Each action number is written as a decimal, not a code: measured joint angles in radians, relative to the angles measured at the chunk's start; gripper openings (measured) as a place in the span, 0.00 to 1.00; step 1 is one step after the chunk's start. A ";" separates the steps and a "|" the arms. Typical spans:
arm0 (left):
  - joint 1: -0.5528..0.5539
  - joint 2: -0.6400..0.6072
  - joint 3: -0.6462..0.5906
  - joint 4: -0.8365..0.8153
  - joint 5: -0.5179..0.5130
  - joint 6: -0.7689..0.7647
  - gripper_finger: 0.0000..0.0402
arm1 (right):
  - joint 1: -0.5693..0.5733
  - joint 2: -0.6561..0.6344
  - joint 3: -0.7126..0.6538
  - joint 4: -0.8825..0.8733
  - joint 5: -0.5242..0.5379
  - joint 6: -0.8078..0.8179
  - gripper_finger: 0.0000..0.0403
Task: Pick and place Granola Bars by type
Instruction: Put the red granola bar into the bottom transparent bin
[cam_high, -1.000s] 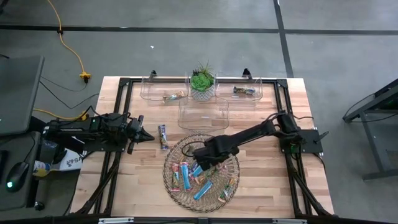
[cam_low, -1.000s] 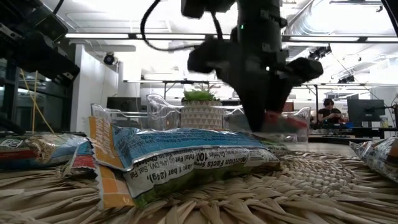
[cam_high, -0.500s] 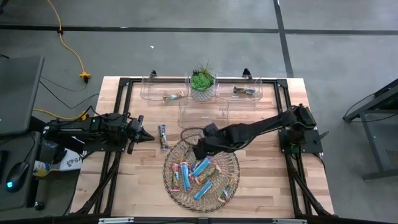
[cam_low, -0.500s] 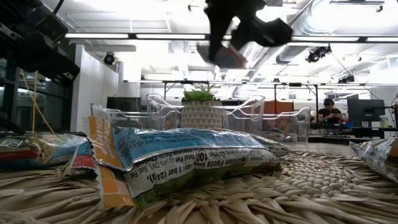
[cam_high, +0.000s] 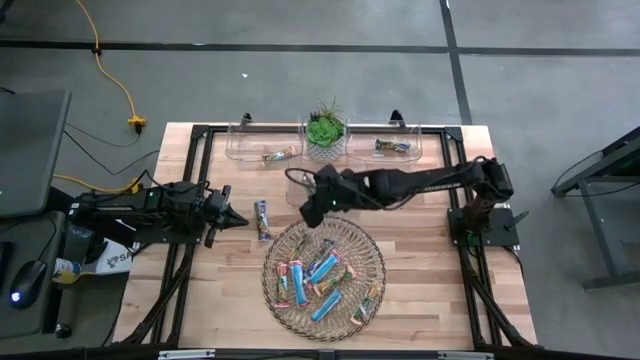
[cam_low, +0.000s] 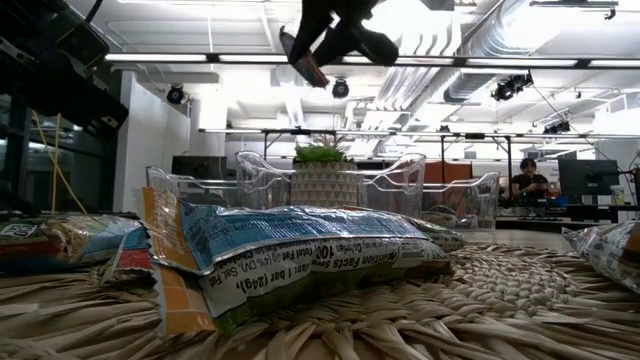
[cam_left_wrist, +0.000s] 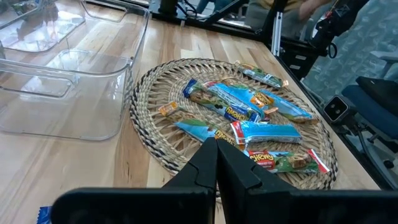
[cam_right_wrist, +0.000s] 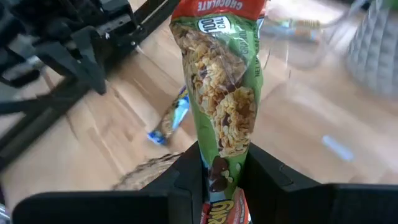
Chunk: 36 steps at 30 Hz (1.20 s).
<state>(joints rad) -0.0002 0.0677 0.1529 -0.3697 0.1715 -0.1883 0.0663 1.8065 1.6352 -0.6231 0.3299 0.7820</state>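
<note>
Wicker tray (cam_high: 372, 252) holds approx. 10 bars (cam_high: 323, 269); right claw (cam_high: 312, 207) clamps green bar (cam_right_wrist: 221, 106).

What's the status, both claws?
Right claw shut on bar, raised beside middle bin. Left claw shut, parked left. Nothing in the way.

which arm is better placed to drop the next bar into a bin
Right. Its gripper already holds a green and red bar above the table beside the middle bin. The left gripper rests shut and empty at the table's left.
</note>
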 joint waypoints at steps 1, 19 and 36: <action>0.000 0.000 0.000 0.000 0.000 0.000 0.00 | -0.016 0.000 0.000 -0.003 -0.012 -0.045 0.19; 0.000 0.000 0.000 0.000 0.000 0.000 0.00 | -0.248 0.000 0.000 -0.073 -0.068 -0.836 0.19; 0.000 0.000 0.000 0.000 0.000 0.000 0.00 | -0.315 0.000 0.000 -0.163 -0.155 -0.906 0.19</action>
<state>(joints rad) -0.0002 0.0677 0.1528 -0.3698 0.1715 -0.1883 -0.2484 1.8065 1.6356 -0.7864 0.1749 -0.1242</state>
